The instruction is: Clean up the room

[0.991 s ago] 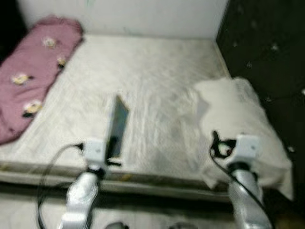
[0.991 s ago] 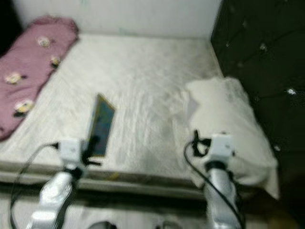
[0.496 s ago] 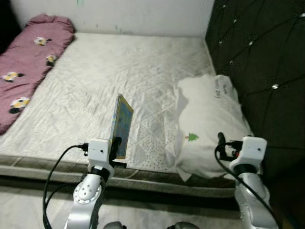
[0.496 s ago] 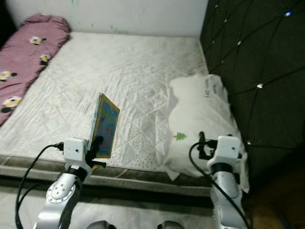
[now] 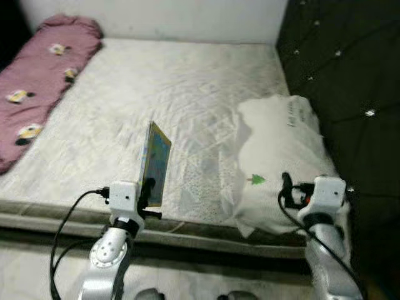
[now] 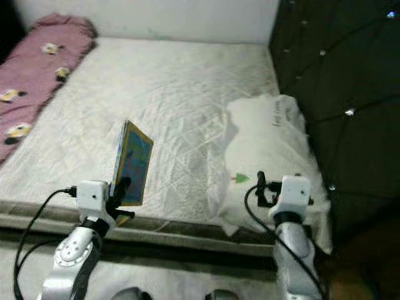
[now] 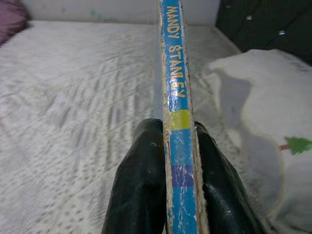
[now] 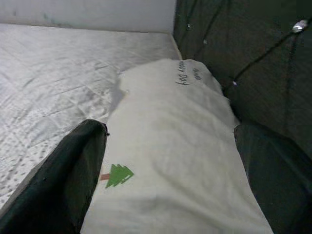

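A thin picture book [image 5: 155, 164] with a blue spine [image 7: 175, 97] stands upright above the near edge of the bed [image 5: 181, 94]. My left gripper [image 5: 148, 191] is shut on its lower end, one black finger [image 7: 144, 185] on each side. My right gripper [image 5: 286, 187] hovers over the near end of a white pillow [image 5: 281, 150] with a small green tree print [image 8: 118, 174]; its two fingers [image 8: 73, 170] are spread wide with nothing between them.
A pink quilt [image 5: 37, 81] with a cartoon print lies rolled along the bed's left side. A dark tufted headboard [image 5: 350, 81] rises on the right. A white wall [image 5: 156, 19] closes the far side. The quilted white mattress lies bare in the middle.
The camera has shifted and turned as I moved; the bed sits slightly differently in view. Both arms have shifted, the book still upright in the left gripper.
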Controlling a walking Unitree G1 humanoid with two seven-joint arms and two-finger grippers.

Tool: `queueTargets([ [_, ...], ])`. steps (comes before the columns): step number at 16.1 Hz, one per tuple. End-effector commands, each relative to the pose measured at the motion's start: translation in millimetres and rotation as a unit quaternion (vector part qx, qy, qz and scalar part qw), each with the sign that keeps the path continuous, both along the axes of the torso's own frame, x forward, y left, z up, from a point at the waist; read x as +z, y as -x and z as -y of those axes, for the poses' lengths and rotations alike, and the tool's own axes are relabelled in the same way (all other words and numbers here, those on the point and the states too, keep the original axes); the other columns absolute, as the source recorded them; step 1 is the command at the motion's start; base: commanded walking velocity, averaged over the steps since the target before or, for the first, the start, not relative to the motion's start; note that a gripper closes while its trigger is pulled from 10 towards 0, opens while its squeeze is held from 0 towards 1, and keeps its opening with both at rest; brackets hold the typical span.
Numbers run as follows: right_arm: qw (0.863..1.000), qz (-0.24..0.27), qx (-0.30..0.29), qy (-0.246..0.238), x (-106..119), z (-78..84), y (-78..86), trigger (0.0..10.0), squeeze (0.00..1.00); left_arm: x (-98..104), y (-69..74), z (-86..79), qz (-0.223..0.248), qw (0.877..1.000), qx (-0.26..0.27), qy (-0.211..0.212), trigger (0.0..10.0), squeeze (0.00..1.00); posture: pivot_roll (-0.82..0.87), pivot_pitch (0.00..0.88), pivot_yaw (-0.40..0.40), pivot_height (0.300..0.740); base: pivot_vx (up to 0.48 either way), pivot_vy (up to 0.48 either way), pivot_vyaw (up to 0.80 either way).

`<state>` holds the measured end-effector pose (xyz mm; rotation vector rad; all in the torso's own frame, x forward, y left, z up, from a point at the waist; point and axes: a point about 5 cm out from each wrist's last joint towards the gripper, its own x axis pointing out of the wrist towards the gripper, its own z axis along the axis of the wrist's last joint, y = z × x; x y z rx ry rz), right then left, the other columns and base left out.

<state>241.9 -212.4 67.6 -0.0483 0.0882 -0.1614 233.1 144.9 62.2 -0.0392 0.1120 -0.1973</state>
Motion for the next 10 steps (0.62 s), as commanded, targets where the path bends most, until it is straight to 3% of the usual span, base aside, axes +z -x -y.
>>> queueTargets([
  [1,1.000,0.007,0.003,0.002,4.8,-0.2,-2.2,10.0,0.00,11.5,-3.6,1.3,0.029,1.000,-0.007,0.008,10.0,0.00,-0.03,0.046,0.021,0.740,0.000,0.000,0.00],
  [6,1.000,0.005,0.004,0.003,4.4,0.3,-3.1,10.0,0.00,11.7,-3.4,3.6,0.029,0.999,-0.013,0.015,10.0,0.00,-0.03,0.037,0.019,0.740,0.259,0.000,0.00],
  [8,1.000,0.005,0.004,0.002,4.5,0.5,-3.5,10.0,0.00,12.0,-4.0,4.4,0.030,0.999,-0.016,0.015,10.0,0.00,-0.03,0.034,0.020,0.740,0.272,0.000,-0.61],
  [10,1.000,0.005,0.007,0.000,4.5,-0.2,-4.2,10.0,0.00,12.0,-4.6,4.8,0.030,0.999,-0.017,0.017,10.0,0.00,-0.03,0.034,0.019,0.740,0.272,0.000,0.00],
])
